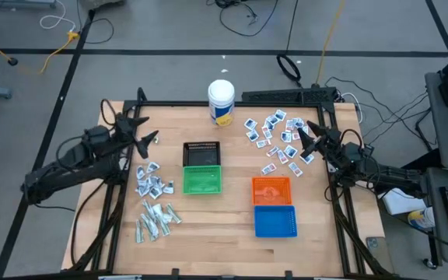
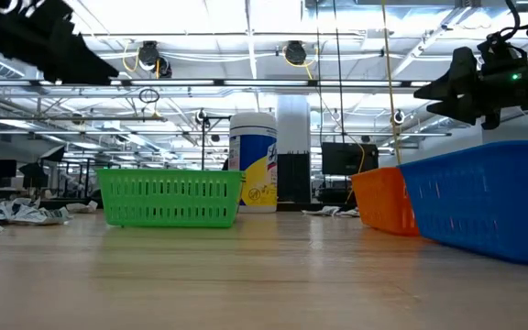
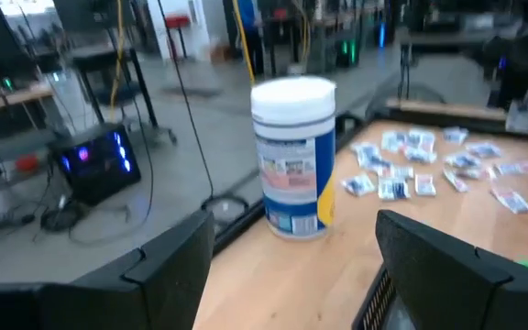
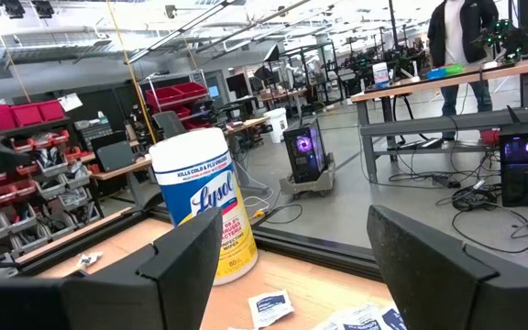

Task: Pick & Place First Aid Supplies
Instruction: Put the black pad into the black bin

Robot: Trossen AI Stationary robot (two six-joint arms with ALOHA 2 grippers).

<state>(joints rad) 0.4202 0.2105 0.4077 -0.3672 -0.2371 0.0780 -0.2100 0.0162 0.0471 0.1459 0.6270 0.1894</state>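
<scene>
1. We see a pale wooden table (image 1: 232, 233) framed in black.
2. We note four baskets: black (image 1: 201, 154), green (image 1: 201, 180), orange (image 1: 271, 190) and blue (image 1: 274, 221), each with a fine grid pattern.
3. We find a white canister (image 1: 221, 102) bearing a yellow and blue label.
4. We observe white square packets with blue print (image 1: 277, 138) scattered on one side.
5. We see more white-and-blue squares (image 1: 151, 183) on the other side, and pale grey-white strips (image 1: 155, 221) below them.
6. We note both arms are dark, nearly black, as are the left gripper (image 1: 150, 139) and right gripper (image 1: 306, 136).
</scene>
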